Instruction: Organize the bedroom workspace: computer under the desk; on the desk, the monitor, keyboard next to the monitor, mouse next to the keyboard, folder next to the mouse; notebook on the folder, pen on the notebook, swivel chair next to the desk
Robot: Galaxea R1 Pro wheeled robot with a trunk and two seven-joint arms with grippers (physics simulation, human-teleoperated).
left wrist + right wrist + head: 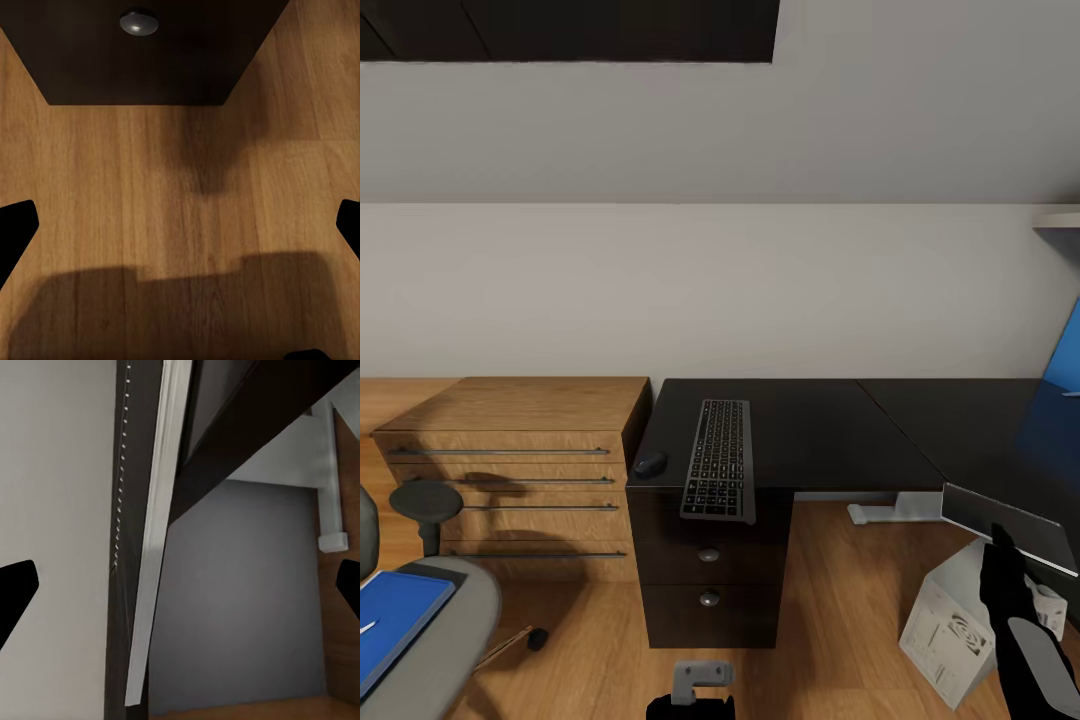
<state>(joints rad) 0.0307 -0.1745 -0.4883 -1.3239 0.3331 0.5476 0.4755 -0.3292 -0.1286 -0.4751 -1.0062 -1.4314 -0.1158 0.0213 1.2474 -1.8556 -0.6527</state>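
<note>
Swivel chair (430,640) holding folder (395,615); keyboard (718,458) on desk (830,425)

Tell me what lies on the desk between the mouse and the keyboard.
Nothing: in the head view, only a narrow strip of bare black desk top separates the mouse from the keyboard. They lie apart, the keyboard's near end overhanging the front edge.

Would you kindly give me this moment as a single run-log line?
keyboard overhanging desk edge | mouse at its left | folder on swivel chair | left gripper open, empty
</note>
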